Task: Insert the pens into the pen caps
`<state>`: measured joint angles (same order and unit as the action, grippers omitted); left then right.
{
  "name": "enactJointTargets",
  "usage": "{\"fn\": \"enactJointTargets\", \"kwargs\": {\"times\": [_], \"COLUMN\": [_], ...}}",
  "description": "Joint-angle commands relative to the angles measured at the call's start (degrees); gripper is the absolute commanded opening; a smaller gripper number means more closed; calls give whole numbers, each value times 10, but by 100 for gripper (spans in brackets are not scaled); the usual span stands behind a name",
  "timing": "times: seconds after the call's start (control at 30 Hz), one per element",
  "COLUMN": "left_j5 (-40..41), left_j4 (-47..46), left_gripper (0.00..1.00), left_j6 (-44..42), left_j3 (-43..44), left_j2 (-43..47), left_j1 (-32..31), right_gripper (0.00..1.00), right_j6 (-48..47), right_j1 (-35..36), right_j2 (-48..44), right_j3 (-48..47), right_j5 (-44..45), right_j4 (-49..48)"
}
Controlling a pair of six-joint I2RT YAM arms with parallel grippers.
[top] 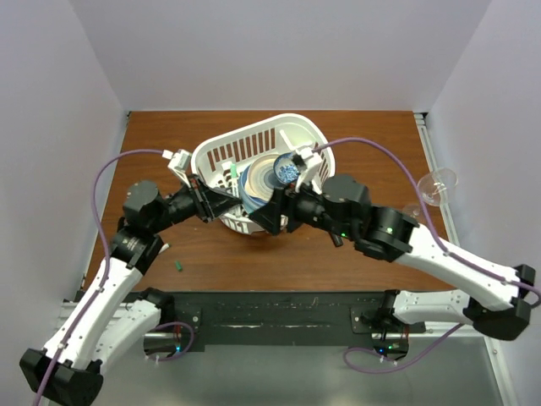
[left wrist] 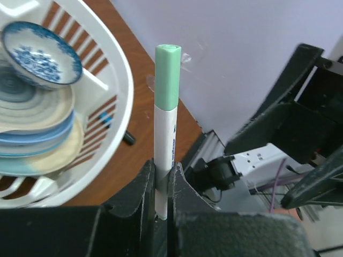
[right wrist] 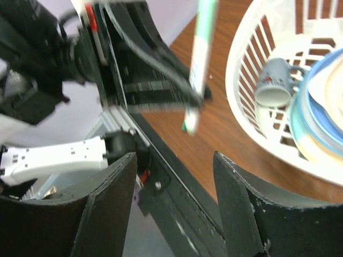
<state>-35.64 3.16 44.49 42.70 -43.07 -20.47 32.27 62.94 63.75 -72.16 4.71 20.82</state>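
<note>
White pen held upright beside a ribbed plastic basket.
The left pincer pinches its smooth barrel below a pale green, triangular-topped cap; the right pincer stands spread and empty nearby, over the brown wood-grain worktop.

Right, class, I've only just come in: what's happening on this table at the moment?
The left gripper is shut on a white pen, holding it up beside the white basket; a pale green cap sits on the pen's far end. The right gripper faces that pen with its jaws open and empty. A small dark green cap lies loose on the table.
</note>
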Motion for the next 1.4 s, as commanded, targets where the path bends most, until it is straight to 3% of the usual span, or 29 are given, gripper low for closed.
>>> {"fn": "enactJointTargets", "kwargs": {"times": [0.0,0.27,0.63,0.87,0.97,1.03,1.07,1.1,1.13,1.2,1.3,1.37], "left_j5": [-67,-101,-108,-110,-109,-102,-99,-95,-84,-73,-45,-4], "left_j4": [-113,-132,-133,-141,-140,-139,-136,-128,-123,-96,-45,-3], "left_gripper": [0,0,0,0,0,13,23,39,45,57,85,92], "left_j6": [47,48,34,42,45,46,44,42,39,23,-12,-45], "left_j3": [-15,-25,-33,-25,-22,-20,-17,-17,-16,-10,4,21], "left_j2": [3,10,5,2,3,3,4,5,8,11,16,20], "left_j1": [-20,-22,-21,-21,-21,-21,-21,-22,-21,-22,-21,-21], "right_gripper": [59,47,52,30,3,0,0,0,0,0,0,0], "right_j6": [8,24,31,30,31,33,32,28,9,-11,-50,-77], "right_j1": [0,0,1,0,0,0,0,-1,-2,-5,-23,-46], "right_j2": [44,83,70,75,72,67,65,63,62,59,31,22], "right_j3": [-38,-33,-16,-16,0,7,10,8,4,-24,-39,-59], "right_j5": [-8,38,113,91,72,72,79,86,94,133,158,175], "right_j4": [-118,-160,-176,-162,-155,-148,-142,-126,-113,-39,53,119]}}
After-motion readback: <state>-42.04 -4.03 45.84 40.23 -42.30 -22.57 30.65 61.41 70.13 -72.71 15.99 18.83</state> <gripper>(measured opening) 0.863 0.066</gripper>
